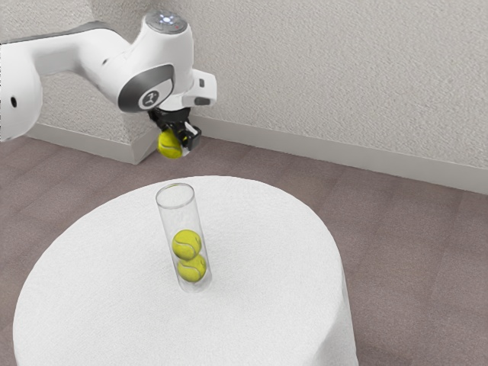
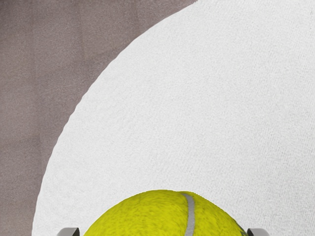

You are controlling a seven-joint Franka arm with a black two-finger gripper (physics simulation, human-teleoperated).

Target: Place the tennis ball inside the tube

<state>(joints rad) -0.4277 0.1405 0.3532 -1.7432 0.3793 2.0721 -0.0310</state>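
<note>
three tennis balls (image 1: 168, 145), one tube (image 1: 180, 216), one table (image 1: 267, 259).

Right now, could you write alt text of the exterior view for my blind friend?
A white robot arm holds a yellow tennis ball between its black jaws, higher than the mouth of a tall, clear, cylindrical tube. Two more yellow tennis balls sit stacked inside the tube, which stands on a round, white-clothed table.
</note>
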